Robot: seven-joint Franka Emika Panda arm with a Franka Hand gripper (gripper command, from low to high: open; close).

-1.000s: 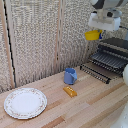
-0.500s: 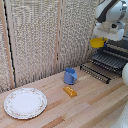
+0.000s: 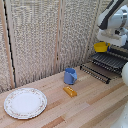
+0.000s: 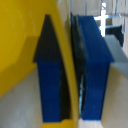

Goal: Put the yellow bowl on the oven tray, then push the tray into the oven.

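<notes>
The yellow dish (image 3: 101, 47) hangs in the air at the exterior view's right, held under the white wrist of my gripper (image 3: 105, 44). It sits just above the back end of the baking sheet (image 3: 105, 65), a dark barred tray sticking out of the oven (image 3: 121, 52). In the wrist view the dish's yellow rim (image 4: 67, 70) runs between my two blue fingers (image 4: 94, 70), which are shut on it.
A blue cup (image 3: 70, 76) and a small orange block (image 3: 70, 91) stand on the wooden table (image 3: 95, 102) in front of the tray. A large white patterned plate (image 3: 25, 102) lies at the exterior view's left. A woven screen backs the table.
The gripper with the yellow dish has moved down and slightly to the exterior view's right, closer to the baking sheet.
</notes>
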